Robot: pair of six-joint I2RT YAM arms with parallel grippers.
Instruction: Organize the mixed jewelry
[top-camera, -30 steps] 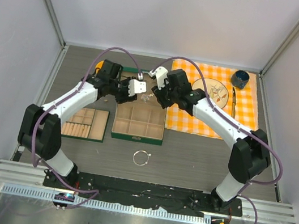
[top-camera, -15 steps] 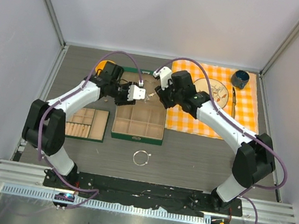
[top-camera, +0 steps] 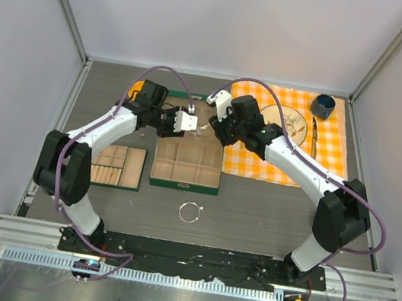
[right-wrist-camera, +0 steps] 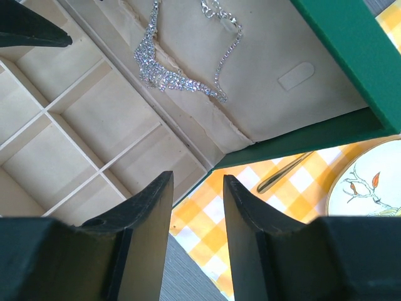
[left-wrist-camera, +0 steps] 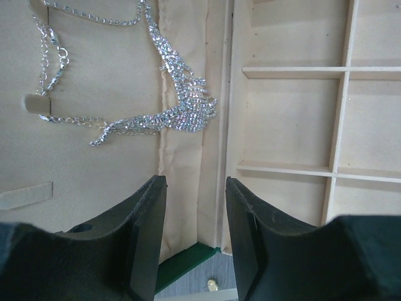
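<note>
A sparkling silver necklace [left-wrist-camera: 182, 113] with a fine chain [left-wrist-camera: 50, 63] lies on the beige lining of the open box lid [right-wrist-camera: 276, 113], and also shows as the necklace [right-wrist-camera: 169, 75] in the right wrist view. A thin silver bangle [top-camera: 189, 212] lies on the table in front of the green compartment box [top-camera: 183, 186]. One tiny pale stud [left-wrist-camera: 213, 286] rests on the table by the box's left corner. My left gripper [left-wrist-camera: 195, 179] hovers open at the box's left hinge end, holding nothing. My right gripper [right-wrist-camera: 197, 175] hovers open over the box's right hinge corner, also holding nothing.
A second tray [top-camera: 117, 166] with wooden rolls sits left of the box. To the right, an orange checked cloth [top-camera: 290, 169] carries a plate [top-camera: 287, 122], cutlery [right-wrist-camera: 285, 172] and a dark cup [top-camera: 322, 106]. Grey walls enclose the table.
Both grippers have shifted a little over the back of the box, the left arm drawing in toward the lid's left end. The jewelry has not moved.
</note>
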